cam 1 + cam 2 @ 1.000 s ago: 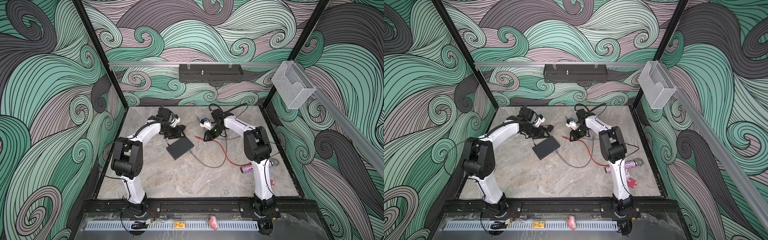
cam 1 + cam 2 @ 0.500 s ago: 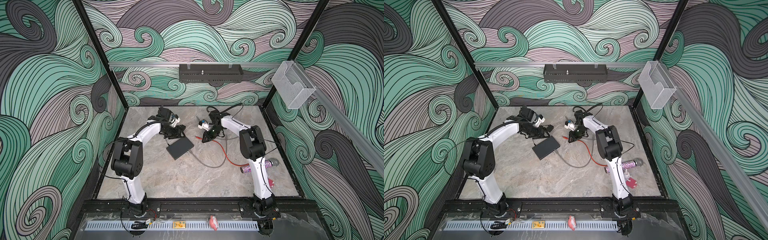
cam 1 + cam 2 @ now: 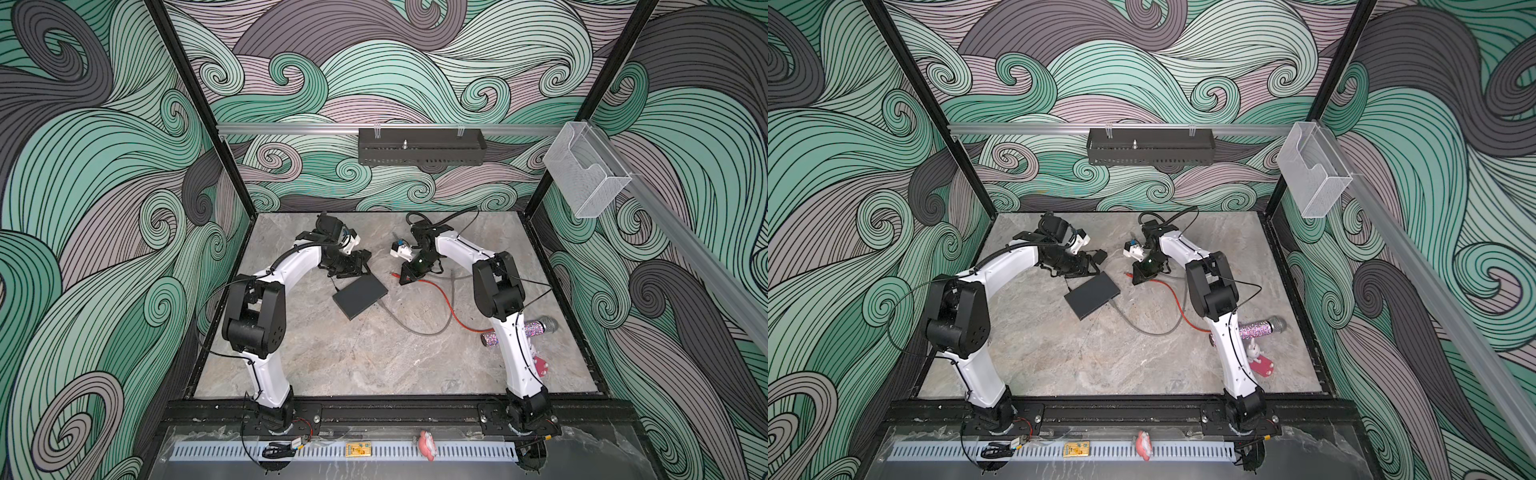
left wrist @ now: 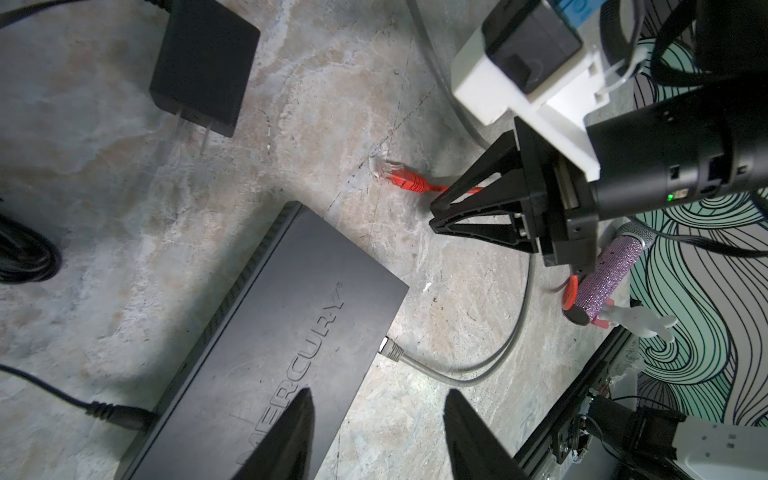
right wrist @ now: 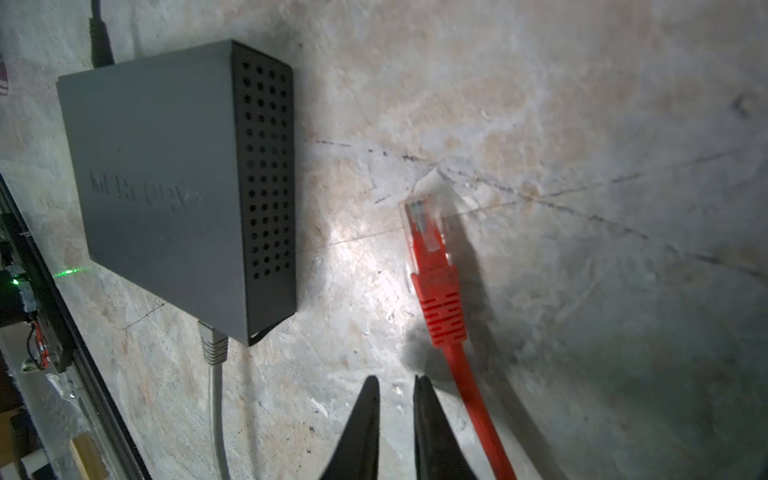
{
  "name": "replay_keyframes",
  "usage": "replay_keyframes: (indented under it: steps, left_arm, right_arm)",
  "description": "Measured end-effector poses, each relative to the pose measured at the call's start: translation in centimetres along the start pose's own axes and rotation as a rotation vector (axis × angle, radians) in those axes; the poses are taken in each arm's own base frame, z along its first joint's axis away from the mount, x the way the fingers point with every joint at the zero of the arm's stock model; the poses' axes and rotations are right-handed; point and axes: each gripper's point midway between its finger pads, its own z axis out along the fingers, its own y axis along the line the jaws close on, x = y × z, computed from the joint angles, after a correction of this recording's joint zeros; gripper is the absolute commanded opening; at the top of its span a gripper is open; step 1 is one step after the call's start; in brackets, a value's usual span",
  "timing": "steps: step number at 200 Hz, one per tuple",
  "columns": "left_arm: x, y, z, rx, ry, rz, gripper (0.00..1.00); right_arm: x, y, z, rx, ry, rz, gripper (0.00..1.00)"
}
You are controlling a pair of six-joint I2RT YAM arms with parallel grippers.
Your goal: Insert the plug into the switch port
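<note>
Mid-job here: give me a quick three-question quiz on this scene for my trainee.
1. True or false: the red plug is already seated in the switch.
2. Which cable runs into a switch port? A) yellow cable B) grey cable C) blue cable
3. Which gripper has its jaws wide apart, holding nothing?

Key: 1. False, it lies loose on the table. 2. B. 3. The left gripper.

Top views look steeply down; both close wrist views share the switch (image 4: 266, 345).
</note>
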Motion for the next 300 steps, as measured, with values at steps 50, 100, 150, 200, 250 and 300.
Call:
replay_keyframes:
  steps: [50, 100, 150, 200, 250, 300]
  left_arm:
    - [0.0, 0.0, 0.0, -0.002, 0.0, -0.001, 0.53]
    - [0.0, 0.0, 0.0, -0.002, 0.001, -0.002, 0.53]
    - [0.2, 0.1, 0.1, -0.003, 0.005, -0.004, 0.53]
    - [0.4, 0.0, -0.1, -0.002, 0.002, -0.002, 0.53]
    - [0.5, 0.1, -0.1, -0.003, 0.004, -0.003, 0.53]
    - [0.5, 0.1, -0.1, -0.003, 0.005, -0.003, 0.53]
  right_arm:
    - [0.3, 0.1, 0.1, 0.033, 0.014, -0.013, 0.05]
    - [1.1, 2.0, -1.6, 0.108, -0.005, -0.071, 0.03]
    - [-0.1, 3.6, -3.8, 0.159, -0.094, -0.13, 0.17]
    - [0.5, 0.9, -3.6, 0.276, -0.055, -0.108, 0.34]
    - [1.1, -1.6, -3.3, 0.337, -0.016, -0.072, 0.35]
    - [2.7, -2.8, -2.5, 0.278, 0.035, -0.008, 0.31]
